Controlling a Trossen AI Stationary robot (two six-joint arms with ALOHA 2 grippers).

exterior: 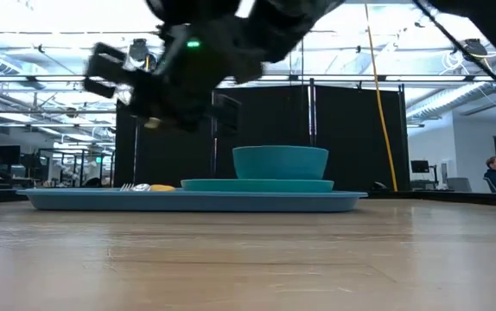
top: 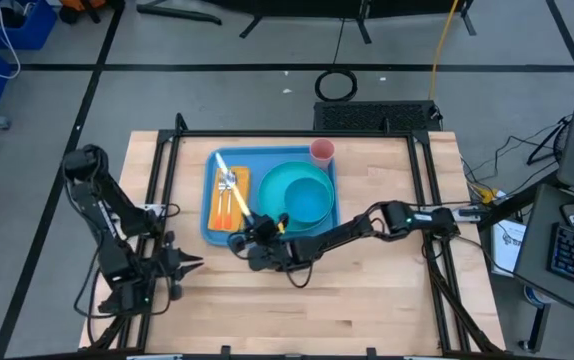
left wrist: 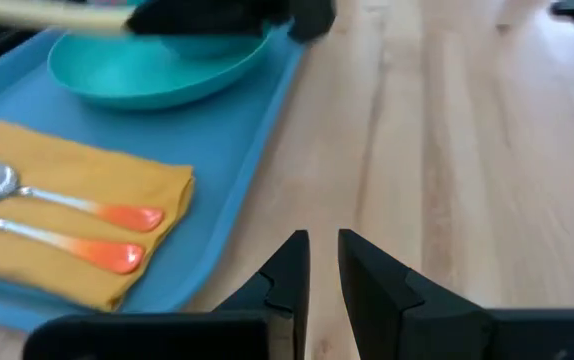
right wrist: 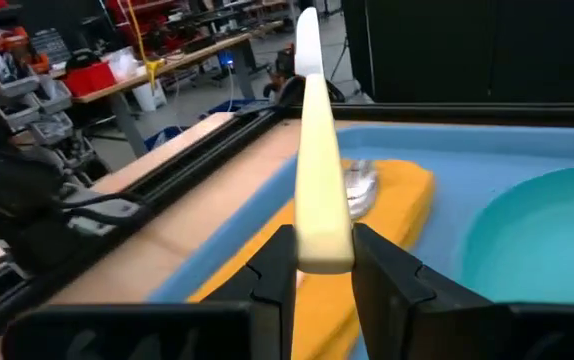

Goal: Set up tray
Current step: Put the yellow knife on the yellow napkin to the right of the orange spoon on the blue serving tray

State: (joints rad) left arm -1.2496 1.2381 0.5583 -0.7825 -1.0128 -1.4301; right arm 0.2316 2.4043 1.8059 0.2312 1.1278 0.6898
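Note:
The light-blue tray (top: 267,232) lies on the wooden table. It carries a teal plate (top: 302,215) with a teal bowl (top: 307,195), and an orange napkin (top: 229,195) with two orange-handled utensils (left wrist: 87,230). A pink cup (top: 322,150) stands at its far right corner. My right gripper (top: 252,235) is over the tray's near edge, shut on a long cream-white utensil (top: 235,185) that reaches out above the napkin. My left gripper (top: 195,264) hovers over bare wood off the tray's near left corner. Its fingers (left wrist: 322,255) are nearly together with nothing between them. My right gripper pinches the utensil's blunt near end (right wrist: 322,240) between its two fingers. The fingers come almost level from the table's near right, in line with the utensil. The utensil sticks straight out ahead of them, lifted clear above the napkin (right wrist: 387,200) and the tray.
Black rails (top: 157,190) frame the table on the left, right and far sides. Bare wood (top: 367,290) lies to the near side and right of the tray. In the low view the right arm (exterior: 205,52) hangs over the tray's left end (exterior: 75,199).

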